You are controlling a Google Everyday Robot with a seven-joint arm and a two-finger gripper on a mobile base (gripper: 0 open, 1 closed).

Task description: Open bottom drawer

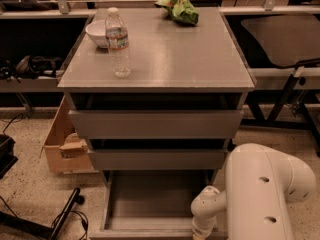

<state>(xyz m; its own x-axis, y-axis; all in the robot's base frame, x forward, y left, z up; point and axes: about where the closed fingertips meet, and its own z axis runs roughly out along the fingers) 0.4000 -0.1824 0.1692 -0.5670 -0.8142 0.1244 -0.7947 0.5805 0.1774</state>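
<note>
Gripper: at the bottom edge of view, by the right end of the lowest front of the cabinet; whether it is open or has hold of anything, I cannot tell.
Cardboard box: on the floor against the cabinet's left side.
Bowl: white, at the cabinet top's back left corner.
Water bottle: upright on the cabinet top, in front of the bowl's right side.
Bottom drawer: lowest of the cabinet's three, standing well out, its shallow grey tray showing.
Green bag: crumpled, at the cabinet top's back edge.
Arm: white and bulky, right of the cabinet's lower front.
</note>
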